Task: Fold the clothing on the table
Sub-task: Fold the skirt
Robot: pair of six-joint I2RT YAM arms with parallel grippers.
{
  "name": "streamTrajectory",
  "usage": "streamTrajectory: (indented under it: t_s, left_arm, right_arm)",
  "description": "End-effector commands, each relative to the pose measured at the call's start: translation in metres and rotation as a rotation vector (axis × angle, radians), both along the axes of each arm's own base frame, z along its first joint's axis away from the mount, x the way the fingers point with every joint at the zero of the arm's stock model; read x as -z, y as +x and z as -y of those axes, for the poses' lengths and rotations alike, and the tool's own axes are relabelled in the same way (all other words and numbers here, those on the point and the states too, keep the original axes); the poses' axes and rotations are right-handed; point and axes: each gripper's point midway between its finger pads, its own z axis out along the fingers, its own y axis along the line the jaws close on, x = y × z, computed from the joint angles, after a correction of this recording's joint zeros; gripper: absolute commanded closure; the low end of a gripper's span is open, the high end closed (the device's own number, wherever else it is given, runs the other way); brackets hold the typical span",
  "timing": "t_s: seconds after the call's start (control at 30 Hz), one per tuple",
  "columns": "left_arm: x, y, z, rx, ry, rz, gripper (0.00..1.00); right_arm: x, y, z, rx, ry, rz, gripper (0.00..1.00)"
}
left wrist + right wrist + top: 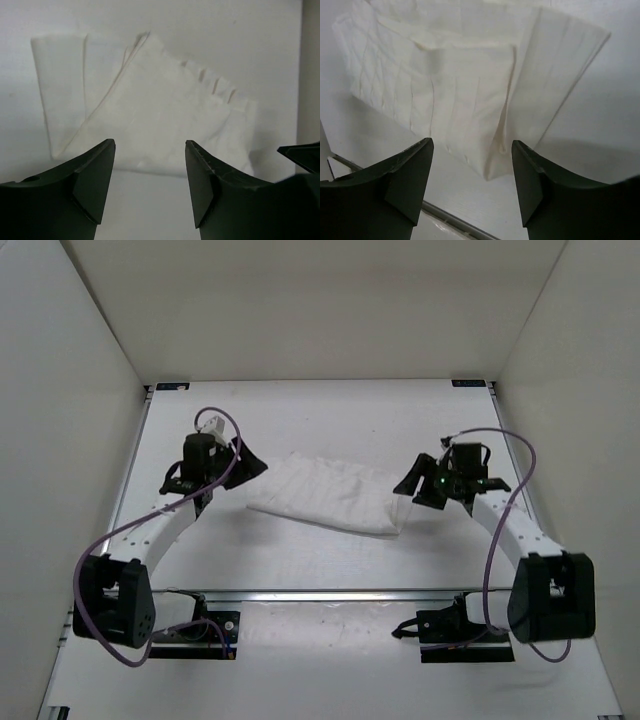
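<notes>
- Lying flat near the middle of the table (300, 410), the clothing (325, 498) is a compact white shape set at a slight slant, directly between the two arms.
- The left pincer (150, 145) has its jaws standing apart with nothing between them. It sits just beside the garment's left end, and the cloth lies ahead of the tips rather than in them.
- The right pincer (472, 142) is spread wide and is also empty. The garment's right corner lies just beyond its tips, apart from both fingers.
- Both wrist views show stacked layers: a smaller upper panel lies over a larger one, with stepped edges and lengthwise creases running through the fabric.
- Judged from those layers, at least one fold is already made, and the cloth rests on its own, held by neither arm.
- The task looks well along but perhaps not finished. The bundle tapers, wider at one end, and the layer edges do not line up.
- What seems left is one more fold across the length, or a squaring of the edges. Whether another fold is wanted cannot be told from here.
</notes>
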Motion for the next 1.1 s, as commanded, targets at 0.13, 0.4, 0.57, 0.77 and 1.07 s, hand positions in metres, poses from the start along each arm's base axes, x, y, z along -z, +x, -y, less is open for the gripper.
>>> streamTrajectory:
  t_s: [0.13, 0.4, 0.57, 0.77, 1.07]
  left_arm:
    - [0.075, -0.057, -0.017, -0.028, 0.137, -0.155, 0.31]
    - [0.13, -0.074, -0.023, -0.03, 0.227, -0.289, 0.3]
    - [0.137, -0.068, -0.019, -0.053, 0.234, -0.281, 0.31]
    - [0.143, -0.056, -0.01, -0.045, 0.232, -0.286, 0.47]
    - [0.155, -0.064, -0.004, -0.009, 0.228, -0.311, 1.0]
  right_arm:
    - [0.008, -0.069, -0.014, 0.054, 0.157, 0.008, 0.39]
    - [0.051, -0.104, -0.036, 0.032, 0.253, -0.102, 0.34]
    - [0.06, -0.099, -0.036, 0.064, 0.28, -0.088, 0.31]
    - [0.076, -0.087, -0.034, 0.106, 0.281, -0.102, 0.34]
    - [0.084, -0.056, -0.01, 0.224, 0.249, -0.097, 1.0]
